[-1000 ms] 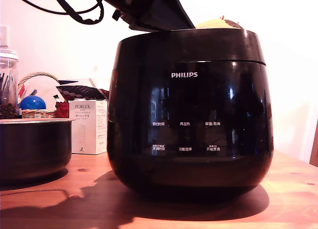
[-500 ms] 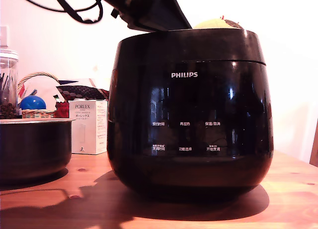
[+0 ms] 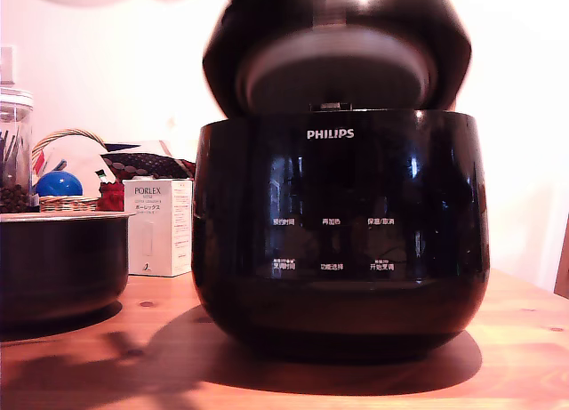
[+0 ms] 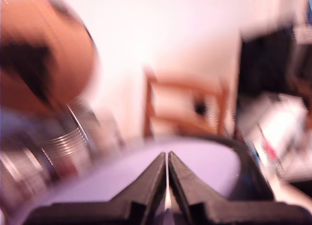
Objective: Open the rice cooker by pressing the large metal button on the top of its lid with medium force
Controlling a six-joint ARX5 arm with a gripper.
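1. One big glossy black rice cooker (image 3: 340,232) fills the middle of the exterior view, standing on the wooden table (image 3: 524,339), its PHILIPS logo facing the camera.
2. Its lid (image 3: 336,50) stands raised off the body and blurred, its pale inner disc tilted toward the camera; by my judgement the press has done its work and the latch has released.
3. At the exterior view's left a dark metal pot (image 3: 58,268) sits well apart from the cooker, with a white box (image 3: 158,228) behind it.
4. The gripper (image 4: 167,178) shows only in the wrist view, its two black fingers (image 4: 148,186) drawn together with just a thin slit between them, holding nothing.
5. Beyond the fingertips lies a pale rounded surface, too smeared to name; I cannot tell whether the gripper touches the lid.
6. Next, I judge, the arm needs only to lift clear so the lid can swing fully up.
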